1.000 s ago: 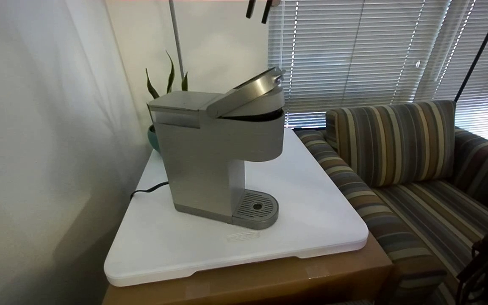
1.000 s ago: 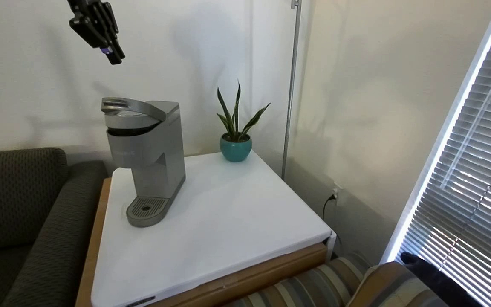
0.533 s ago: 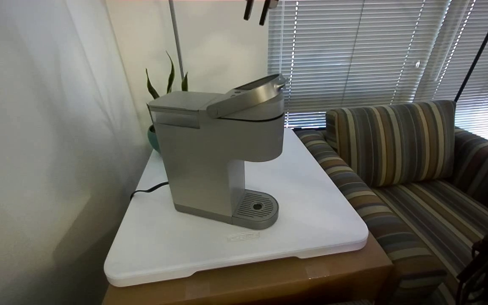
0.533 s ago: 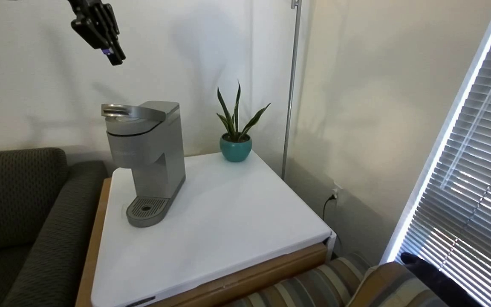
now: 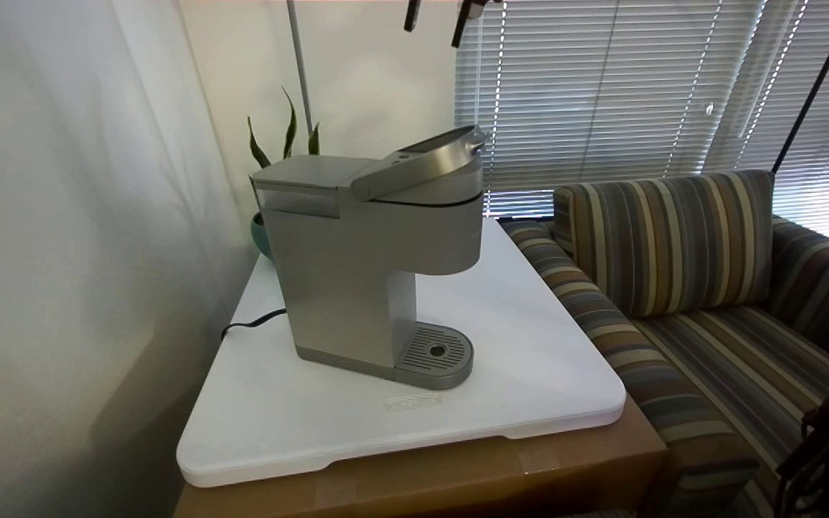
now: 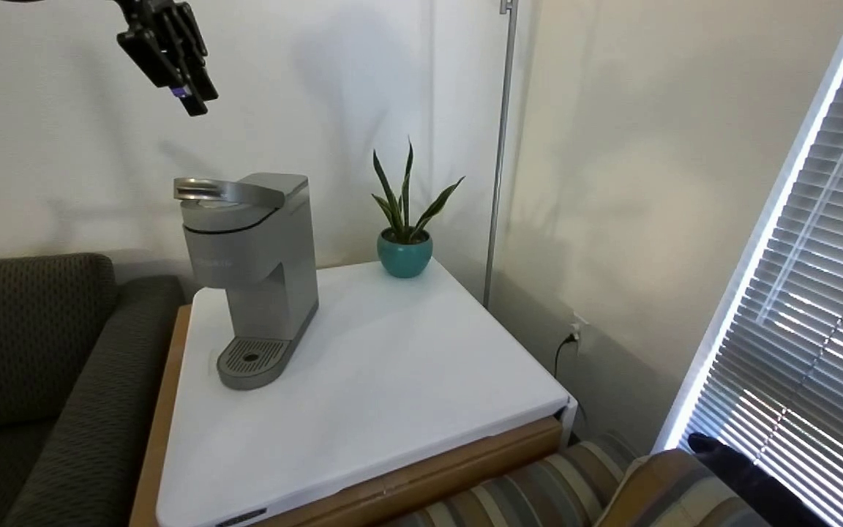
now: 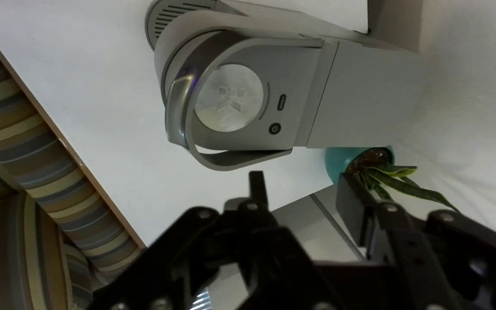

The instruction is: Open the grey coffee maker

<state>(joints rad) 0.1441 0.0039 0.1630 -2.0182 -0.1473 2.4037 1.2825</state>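
One white bench (image 6: pixel 392 359) spreads below my jaws, its corners rounded, open air between. Beneath my jaws, well apart, one grey single-serve coffee maker (image 5: pixel 342 266) stands upright, lid (image 5: pixel 443 188) down. One snake plant (image 6: pixel 405 192) in one teal pot (image 6: pixel 405 259) sits lower, off to one side. My two jaws hang apart.

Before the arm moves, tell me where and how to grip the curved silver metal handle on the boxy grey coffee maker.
Likely the broad front bar of the silver handle, coming from the front, above the slatted grey drip tray: the handle slopes up that way, lifting the bar above the matte grey lid.
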